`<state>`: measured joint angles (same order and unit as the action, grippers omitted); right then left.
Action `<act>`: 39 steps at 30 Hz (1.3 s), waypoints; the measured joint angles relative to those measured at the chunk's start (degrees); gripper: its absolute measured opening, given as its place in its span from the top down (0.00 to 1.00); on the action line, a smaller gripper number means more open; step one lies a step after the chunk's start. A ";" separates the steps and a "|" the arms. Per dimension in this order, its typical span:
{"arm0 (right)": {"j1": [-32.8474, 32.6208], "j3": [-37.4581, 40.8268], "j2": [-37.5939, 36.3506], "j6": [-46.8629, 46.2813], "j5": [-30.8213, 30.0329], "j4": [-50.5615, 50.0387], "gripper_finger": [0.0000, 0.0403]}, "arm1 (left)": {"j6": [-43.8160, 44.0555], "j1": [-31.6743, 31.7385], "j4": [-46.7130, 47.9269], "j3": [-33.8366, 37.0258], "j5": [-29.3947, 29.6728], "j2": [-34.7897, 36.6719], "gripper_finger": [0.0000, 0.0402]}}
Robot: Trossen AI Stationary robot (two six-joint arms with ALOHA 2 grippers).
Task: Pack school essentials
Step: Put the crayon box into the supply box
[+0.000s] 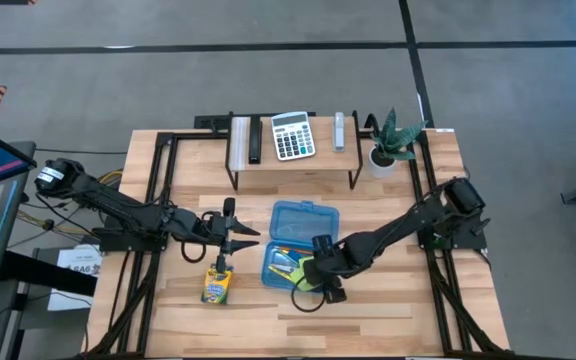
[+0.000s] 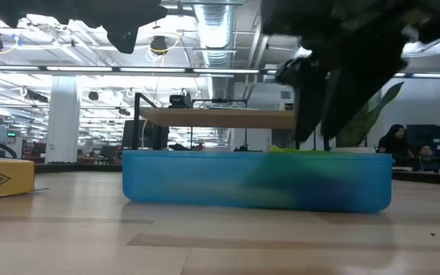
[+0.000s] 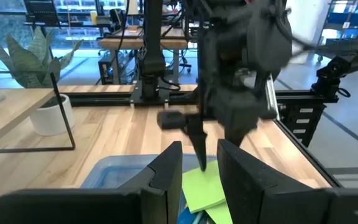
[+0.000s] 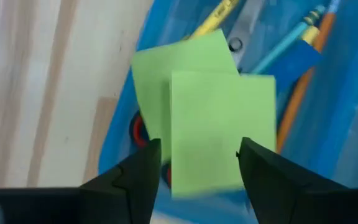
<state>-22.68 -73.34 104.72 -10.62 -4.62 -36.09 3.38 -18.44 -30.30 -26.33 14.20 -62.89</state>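
The open blue pencil box lies mid-table, with its tray toward the near edge. In the tray are yellow and orange pencils and red-handled scissors. The lime-green sticky-note pad lies flat on top of them, at the tray's near right corner. My right gripper hangs open just above the pad, pointing down; whether a fingertip touches it I cannot tell. The crayon box lies flat on the table left of the tray. My left gripper hovers open beyond it and holds nothing.
A low shelf at the far edge carries the calculator and two small bars. The potted plant stands at its right end. Bare wood lies near of the tray and around the crayon box. People sit in the room behind.
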 joint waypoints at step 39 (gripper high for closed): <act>5.64 36.73 -20.76 10.20 8.44 71.96 0.50 | 4.09 0.35 1.52 -0.12 1.73 -2.93 0.78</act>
<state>-17.04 -36.61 83.96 -0.43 3.81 35.87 7.46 -18.09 -28.78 -26.45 15.92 -65.82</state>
